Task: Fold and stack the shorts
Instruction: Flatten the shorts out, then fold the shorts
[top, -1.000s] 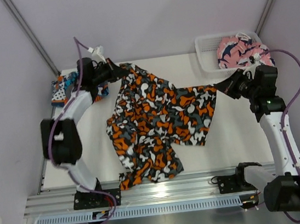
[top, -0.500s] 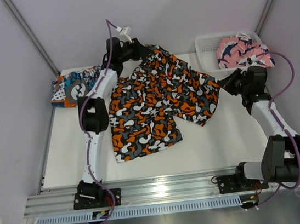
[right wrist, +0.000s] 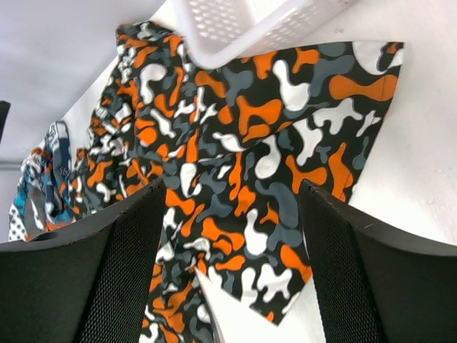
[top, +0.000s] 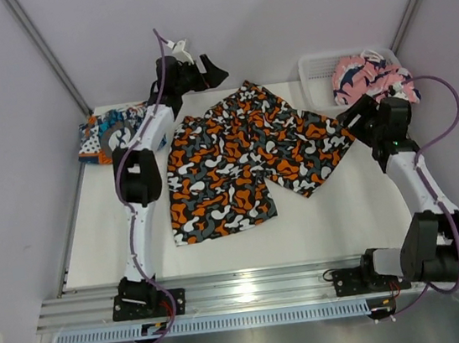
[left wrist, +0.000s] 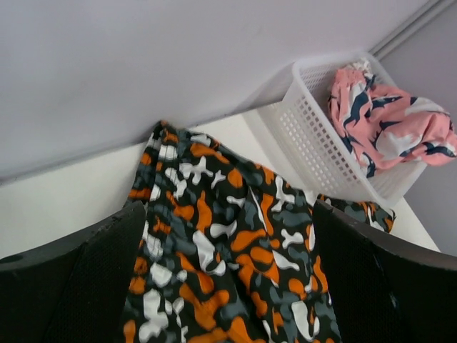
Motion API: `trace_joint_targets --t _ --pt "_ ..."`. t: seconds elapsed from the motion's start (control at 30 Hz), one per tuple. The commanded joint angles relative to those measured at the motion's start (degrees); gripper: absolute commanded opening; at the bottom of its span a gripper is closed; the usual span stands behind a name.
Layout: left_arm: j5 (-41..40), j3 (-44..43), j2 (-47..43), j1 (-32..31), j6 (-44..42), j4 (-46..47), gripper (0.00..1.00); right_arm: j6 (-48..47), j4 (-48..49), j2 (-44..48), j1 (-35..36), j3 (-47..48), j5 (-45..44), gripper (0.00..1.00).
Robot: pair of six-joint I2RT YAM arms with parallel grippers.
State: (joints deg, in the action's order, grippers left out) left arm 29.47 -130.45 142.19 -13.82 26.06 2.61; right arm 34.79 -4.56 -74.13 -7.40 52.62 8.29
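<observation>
Blotched shorts [top: 241, 166] lie spread flat on the table [top: 362, 213], printed side up, between your 2 arms. Their longest run is a diagonal: from the near-left hem, up across the middle, to the right-hand corner that ends just below the right gripper [top: 351, 119]. A 2nd corner points at the back wall, close under the left gripper [top: 204, 71]. The cloth splits into 2 panels, a wide one reaching toward you on the left and a narrower one angling off to the right. You cannot tell from these views which edge is the waistband.

Neither pincer has hold of anything. In the left wrist view the 2 fingers stand wide apart with the orange, black, white and grey print lying loose beneath them, and from above that gripper hangs over the far edge, clear of the fabric. The right wrist view shows the same, fingers spread and the shorts flat on the table below.

Teal shorts [top: 92, 141] sit bunched in the far-left corner, beside the left arm's forearm and apart from the blotched pair.

To the far right stands the white mesh basket [top: 314, 97], with a pink garment [top: 365, 77] heaped in it and spilling over its rim. The blotched pair's right edge runs just beside the basket's near corner — whether they touch, you cannot tell.
</observation>
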Motion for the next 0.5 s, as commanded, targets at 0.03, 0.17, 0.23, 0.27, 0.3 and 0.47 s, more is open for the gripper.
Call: trace_joint_targets --t 0.03,0.17,0.23,0.27,0.3,0.47 --pt "-6.3 8.7 -17.4 -0.1 -7.2 -9.4 0.99 -4.7 -5.2 6.3 5.4 2.0 0.7 0.77" --pt "-13.4 22.3 -27.8 -0.1 -11.1 -16.4 0.99 -8.8 -8.8 6.4 22.3 1.7 0.4 0.77" --pt "-16.4 27.8 -33.5 0.0 -13.1 -18.7 0.99 -10.4 -8.8 6.0 28.1 1.2 -0.6 0.76" --pt "-19.3 31.2 -35.0 0.2 -13.2 -19.3 0.99 -10.6 -8.3 5.4 30.7 0.7 -1.7 0.76" --pt "-20.5 32.8 -37.7 0.5 -13.5 -20.1 0.99 -10.5 -8.3 4.8 35.8 0.8 -2.7 0.76" --pt "-23.2 41.0 -40.8 3.6 -11.2 -22.2 0.99 -10.5 -7.7 -4.0 51.6 4.9 -11.0 0.75"
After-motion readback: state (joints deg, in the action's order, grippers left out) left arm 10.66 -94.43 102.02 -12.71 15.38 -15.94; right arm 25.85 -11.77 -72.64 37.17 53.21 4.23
